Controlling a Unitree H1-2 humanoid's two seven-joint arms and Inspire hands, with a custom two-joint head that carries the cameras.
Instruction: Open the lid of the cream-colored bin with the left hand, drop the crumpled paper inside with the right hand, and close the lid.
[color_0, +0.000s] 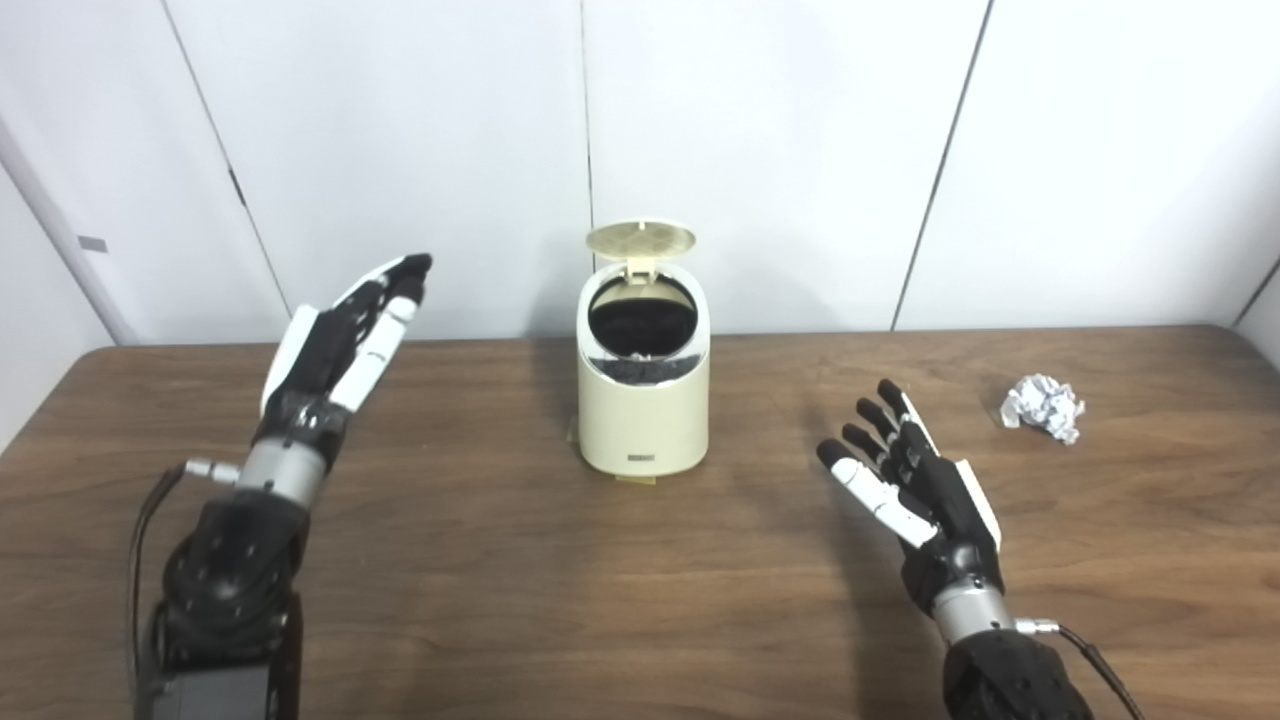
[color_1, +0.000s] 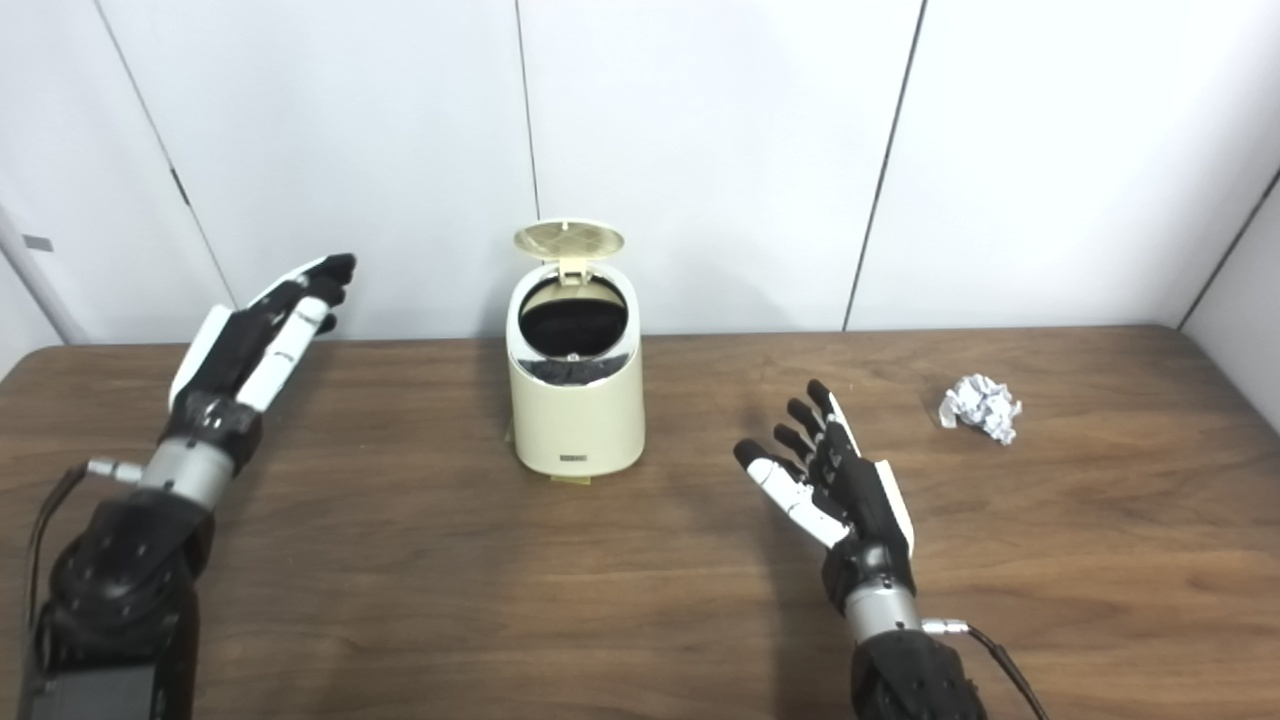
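- Left eye view: cream bin (color_0: 643, 400) mid-table (color_0: 500, 560), lid (color_0: 640, 238) flipped up. Left hand (color_0: 340, 335) raised left of bin, fingers straight, holding nothing. Crumpled paper (color_0: 1043, 406) far right.
- Right eye view: right hand (color_1: 835, 480) fingers spread, empty, between bin and paper, touching neither; paper well beyond fingertips (color_1: 818, 390).

The cream-colored bin (color_0: 643, 410) stands upright toward the far middle of the scene, a small rounded tub with a dark label low on its near side. Its round lid (color_0: 640, 238) is open, tipped up and back on the far hinge, so the dark inside shows. The crumpled paper (color_0: 1043, 406), a white ball with bluish marks, lies well apart to the right.
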